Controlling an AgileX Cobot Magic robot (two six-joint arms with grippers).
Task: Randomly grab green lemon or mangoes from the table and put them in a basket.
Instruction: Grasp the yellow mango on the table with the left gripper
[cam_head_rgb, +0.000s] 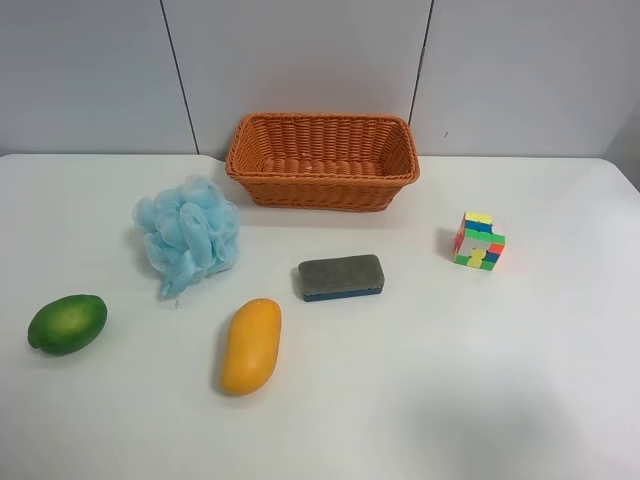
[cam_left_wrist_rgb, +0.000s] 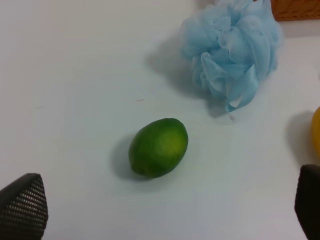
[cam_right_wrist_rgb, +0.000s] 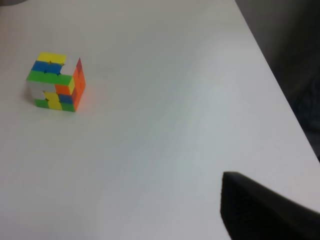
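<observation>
The green lemon (cam_head_rgb: 67, 323) lies on the white table (cam_head_rgb: 480, 380) at the exterior high view's left. The left wrist view shows it (cam_left_wrist_rgb: 158, 147) just ahead of my left gripper (cam_left_wrist_rgb: 165, 194), which is open and empty, its fingertips (cam_left_wrist_rgb: 24, 200) wide apart. The yellow-orange mango (cam_head_rgb: 250, 345) lies near the middle front, and its edge shows in the left wrist view (cam_left_wrist_rgb: 316, 131). The wicker basket (cam_head_rgb: 322, 160) stands at the back, empty. Of my right gripper only one dark finger (cam_right_wrist_rgb: 265, 212) shows, over bare table. Neither arm shows in the exterior high view.
A light blue bath pouf (cam_head_rgb: 188, 235) sits between the lemon and the basket. A grey eraser block (cam_head_rgb: 340, 277) lies beside the mango. A colourful puzzle cube (cam_head_rgb: 479, 241) stands at the exterior high view's right and in the right wrist view (cam_right_wrist_rgb: 56, 82). The table's edge (cam_right_wrist_rgb: 280, 85) runs nearby.
</observation>
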